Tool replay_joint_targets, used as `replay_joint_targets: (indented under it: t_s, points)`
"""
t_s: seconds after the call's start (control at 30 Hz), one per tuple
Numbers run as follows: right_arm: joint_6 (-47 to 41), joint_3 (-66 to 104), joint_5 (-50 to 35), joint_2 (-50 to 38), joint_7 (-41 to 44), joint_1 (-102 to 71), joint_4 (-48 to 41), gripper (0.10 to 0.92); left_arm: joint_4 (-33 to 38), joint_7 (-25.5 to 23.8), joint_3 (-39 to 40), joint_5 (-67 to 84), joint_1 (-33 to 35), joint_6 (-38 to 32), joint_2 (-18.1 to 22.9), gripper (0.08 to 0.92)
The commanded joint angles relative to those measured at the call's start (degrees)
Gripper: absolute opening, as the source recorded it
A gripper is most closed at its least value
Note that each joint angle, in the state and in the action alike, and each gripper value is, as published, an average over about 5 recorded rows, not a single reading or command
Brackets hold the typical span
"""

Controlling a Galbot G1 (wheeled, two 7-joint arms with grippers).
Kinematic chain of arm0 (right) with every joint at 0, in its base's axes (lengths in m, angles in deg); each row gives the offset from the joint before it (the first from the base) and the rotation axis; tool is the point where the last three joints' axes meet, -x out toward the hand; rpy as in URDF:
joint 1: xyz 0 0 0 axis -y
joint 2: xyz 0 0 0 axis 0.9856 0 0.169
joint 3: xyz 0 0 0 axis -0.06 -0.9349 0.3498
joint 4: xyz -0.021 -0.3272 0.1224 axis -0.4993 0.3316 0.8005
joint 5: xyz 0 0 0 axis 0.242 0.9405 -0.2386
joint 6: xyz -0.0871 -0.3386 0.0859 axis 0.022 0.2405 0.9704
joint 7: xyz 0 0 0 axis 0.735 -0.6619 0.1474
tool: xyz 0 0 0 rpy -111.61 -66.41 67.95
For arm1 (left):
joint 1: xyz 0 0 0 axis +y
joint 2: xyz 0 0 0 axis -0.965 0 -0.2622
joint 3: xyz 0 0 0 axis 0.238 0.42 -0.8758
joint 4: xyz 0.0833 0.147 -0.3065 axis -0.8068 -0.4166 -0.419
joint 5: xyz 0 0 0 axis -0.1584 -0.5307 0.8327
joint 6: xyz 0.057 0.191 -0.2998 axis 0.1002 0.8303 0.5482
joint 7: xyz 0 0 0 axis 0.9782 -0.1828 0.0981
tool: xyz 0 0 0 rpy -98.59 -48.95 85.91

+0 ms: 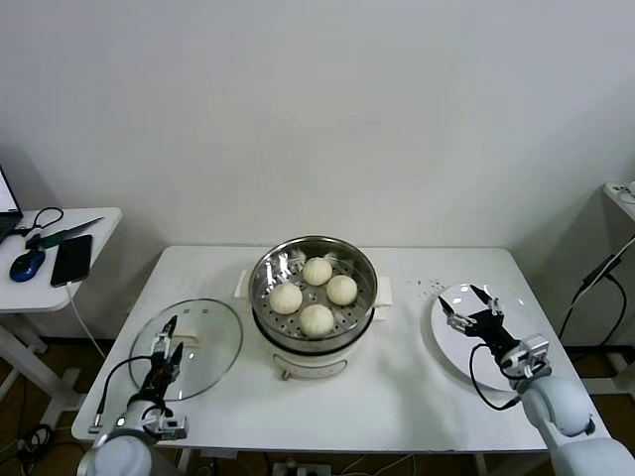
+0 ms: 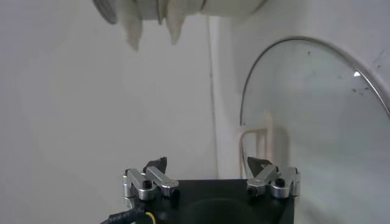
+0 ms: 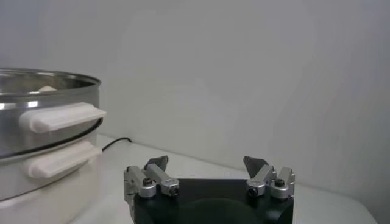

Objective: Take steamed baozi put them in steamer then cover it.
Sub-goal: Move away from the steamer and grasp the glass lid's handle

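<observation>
Grippers both gape empty: left gripper point(image 1: 165, 349) over the glass cover point(image 1: 203, 337) lying on the table point(image 1: 397, 397), right gripper point(image 1: 474, 309) above the bare plate point(image 1: 446, 342). Beyond, four baozi point(image 1: 317, 319) sit in the steamer point(image 1: 298, 260); only covering remains.

From the head camera I look forward and down over the whole white table point(image 1: 397, 397), both arms at the near edge, steamer point(image 1: 314, 293) central. My left wrist camera sits low and close above the cover point(image 2: 317, 122), facing along its own gripper point(image 2: 210, 169) toward the steamer's base. My right wrist camera skims the tabletop, near the steamer wall and handles; all three views share the steamer.
</observation>
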Motion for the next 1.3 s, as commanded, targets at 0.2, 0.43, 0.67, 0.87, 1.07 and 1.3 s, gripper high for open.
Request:
replay_joint_targets:
  t_s: [0.2, 0.43, 0.67, 0.87, 1.07, 1.3]
  points:
    - [0.6, 0.5, 2.4, 1.0, 0.3, -0.6, -0.9, 0.823, -10.8, 5.1, 0.1, -0.5, -8.3, -0.4, 0.1, 0.823]
    - [1.1, -0.2, 3.6, 1.9, 0.4, 0.0, -1.8, 0.823, -12.3, 6.7, 0.9, 0.5, -9.9, -0.3, 0.0, 0.823]
    - [1.6, -0.4, 4.7, 2.6, 0.8, 0.2, -2.5, 0.823, -13.8, 7.1, 1.0, 0.9, -10.8, -1.5, -0.1, 0.814]
    - [2.1, -0.4, 5.7, 3.0, 1.1, 0.4, -3.1, 0.823, -14.7, 6.9, 1.0, 0.7, -10.9, -2.3, 0.0, 0.671]
    - [2.4, -0.4, 6.4, 3.4, 1.3, 0.7, -3.5, 0.823, -14.1, 6.7, 1.2, 1.0, -10.7, -2.9, -0.1, 0.498]
    - [2.6, -0.5, 6.5, 3.5, 1.4, 1.0, -3.8, 0.823, -10.1, 6.5, 1.3, 3.6, -8.8, -1.9, -1.0, 0.29]
